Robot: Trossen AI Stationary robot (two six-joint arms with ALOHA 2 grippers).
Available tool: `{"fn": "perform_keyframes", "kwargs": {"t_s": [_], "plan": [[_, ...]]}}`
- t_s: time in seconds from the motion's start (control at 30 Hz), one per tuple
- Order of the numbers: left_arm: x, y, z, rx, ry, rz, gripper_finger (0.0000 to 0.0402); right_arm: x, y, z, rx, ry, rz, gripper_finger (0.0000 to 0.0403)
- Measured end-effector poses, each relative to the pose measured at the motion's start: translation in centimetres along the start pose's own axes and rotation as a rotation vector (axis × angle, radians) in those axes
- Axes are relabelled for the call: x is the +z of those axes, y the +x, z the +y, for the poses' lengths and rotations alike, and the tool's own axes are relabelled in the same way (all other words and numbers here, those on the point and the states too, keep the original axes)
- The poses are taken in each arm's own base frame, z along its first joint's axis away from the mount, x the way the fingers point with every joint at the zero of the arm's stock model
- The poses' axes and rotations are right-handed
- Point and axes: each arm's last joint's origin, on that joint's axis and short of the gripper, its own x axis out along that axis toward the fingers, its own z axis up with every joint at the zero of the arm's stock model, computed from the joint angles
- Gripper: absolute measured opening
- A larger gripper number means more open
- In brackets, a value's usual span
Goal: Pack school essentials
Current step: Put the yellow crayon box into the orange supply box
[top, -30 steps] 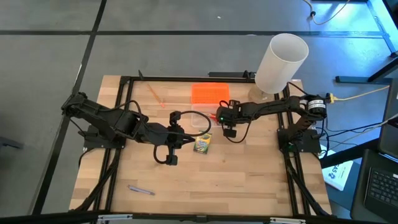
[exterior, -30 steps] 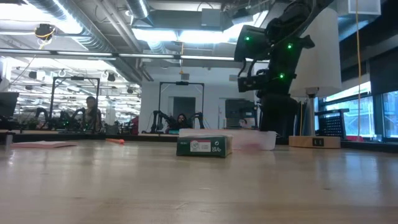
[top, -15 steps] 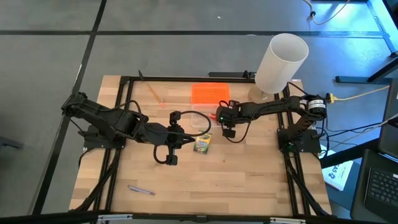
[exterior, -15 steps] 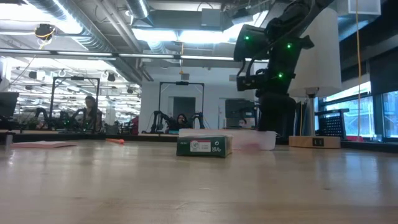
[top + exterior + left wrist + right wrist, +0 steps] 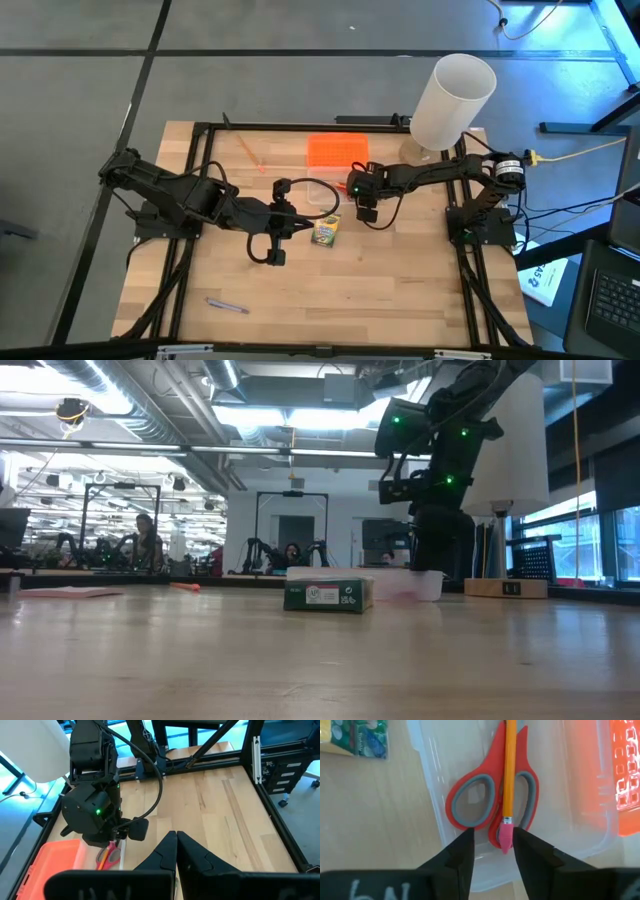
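The right gripper [image 5: 492, 847] hangs directly over the clear plastic box [image 5: 560, 820], fingers parted narrowly with nothing between them. A thin orange pencil with a pink eraser tip [image 5: 509, 780] lies inside on the red-handled scissors [image 5: 490, 795], its long axis running straight away from the fingers, eraser nearest. The yellow-green crayon box [image 5: 325, 231] sits on the table just beside the clear box, closer to the right gripper than to the left, whose fingers are pressed together.

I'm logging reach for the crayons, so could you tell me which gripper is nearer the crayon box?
Right. The right gripper hangs just beside the crayon box, over the clear box; the left gripper is farther off, high above the table.
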Motion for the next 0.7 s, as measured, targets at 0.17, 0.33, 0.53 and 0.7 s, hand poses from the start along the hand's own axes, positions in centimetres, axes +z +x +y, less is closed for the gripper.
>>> {"fn": "perform_keyframes", "kwargs": {"t_s": [0.17, 0.33, 0.53, 0.7], "plan": [[0.0, 0.0, 0.0, 0.000, 0.000, 0.000, 0.0000, 0.0, -0.4, -0.1, -0.013, 0.029, -0.013, 0.0143], [0.0, 0.0, 0.0, 0.000, -0.007, 0.000, 0.0000, 0.3, -1.6, -0.5, -0.019, 0.041, -0.046, 0.0141], [-0.2, 0.0, 0.0, 0.011, -0.063, 0.019, 0.0000, 1.9, -4.7, -1.1, -0.017, 0.064, -0.155, 0.0141], [-1.0, 0.0, 0.3, 0.074, -0.152, 0.089, 0.0000, 3.0, -8.2, -0.6, 0.080, 0.020, -0.283, 0.0141]]}}
